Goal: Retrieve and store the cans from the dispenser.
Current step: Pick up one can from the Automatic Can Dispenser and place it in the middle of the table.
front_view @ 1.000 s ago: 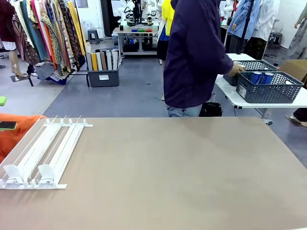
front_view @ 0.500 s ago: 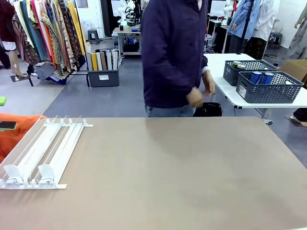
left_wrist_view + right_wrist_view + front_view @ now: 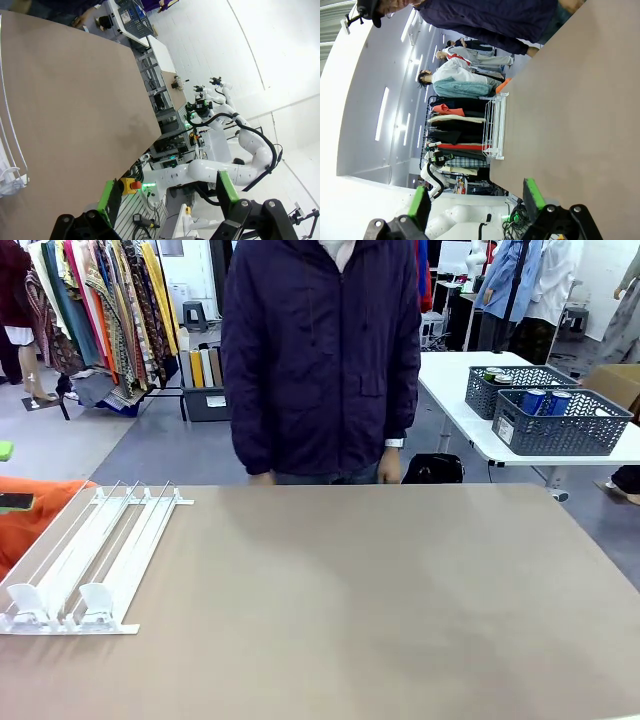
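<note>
just dispenser (image 3: 85, 560) lanes, both grippers wide

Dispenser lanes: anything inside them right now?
The dispenser lanes look bare from back rail to white front stoppers; no cans sit in them. Its left edge runs out of the front view.

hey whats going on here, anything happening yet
Not much yet. The dispenser sits with bare lanes at the left of the table. A person in a dark jacket stands at the far edge, hands down and holding nothing. The cans are in a dark mesh basket on a white side table behind. The left gripper and right gripper are both open, above the table.
</note>
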Motion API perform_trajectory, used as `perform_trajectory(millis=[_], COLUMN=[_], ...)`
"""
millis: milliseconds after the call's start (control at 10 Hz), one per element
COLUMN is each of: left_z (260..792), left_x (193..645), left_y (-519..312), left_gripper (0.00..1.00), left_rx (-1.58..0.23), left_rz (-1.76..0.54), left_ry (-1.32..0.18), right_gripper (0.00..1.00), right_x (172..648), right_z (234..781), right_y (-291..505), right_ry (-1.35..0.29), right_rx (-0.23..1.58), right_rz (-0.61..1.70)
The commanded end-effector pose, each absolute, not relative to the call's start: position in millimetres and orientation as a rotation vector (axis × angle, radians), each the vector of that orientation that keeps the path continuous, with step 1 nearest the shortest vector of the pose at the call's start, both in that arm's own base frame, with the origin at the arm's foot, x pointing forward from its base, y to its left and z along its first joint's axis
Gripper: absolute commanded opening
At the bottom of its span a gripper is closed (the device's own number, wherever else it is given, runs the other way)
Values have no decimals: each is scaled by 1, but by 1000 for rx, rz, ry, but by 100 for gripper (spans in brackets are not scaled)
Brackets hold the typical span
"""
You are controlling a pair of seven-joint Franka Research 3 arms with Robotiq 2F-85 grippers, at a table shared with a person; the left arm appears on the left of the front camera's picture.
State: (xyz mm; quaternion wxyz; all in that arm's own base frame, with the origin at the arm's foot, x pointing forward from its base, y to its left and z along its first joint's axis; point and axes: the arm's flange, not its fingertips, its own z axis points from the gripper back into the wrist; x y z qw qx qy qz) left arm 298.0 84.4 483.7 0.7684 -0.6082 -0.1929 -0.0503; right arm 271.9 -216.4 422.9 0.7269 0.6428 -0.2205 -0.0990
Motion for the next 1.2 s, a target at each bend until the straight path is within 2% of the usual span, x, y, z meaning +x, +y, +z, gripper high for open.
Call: perform_trajectory(millis=[0,1100], left_z=[486,486], left_x=[299,299], left_y=[84,84], left_gripper=[100,100], left_rx=[-1334,-1334], left_rz=[-117,-117], left_ry=[-434,-434], right_gripper=[100,100], right_x=[274,274], right_z=[425,425], right_y=[-217,-217], right_ry=[-508,-508], right_rx=[1422,1422], right_rz=[-199,-199])
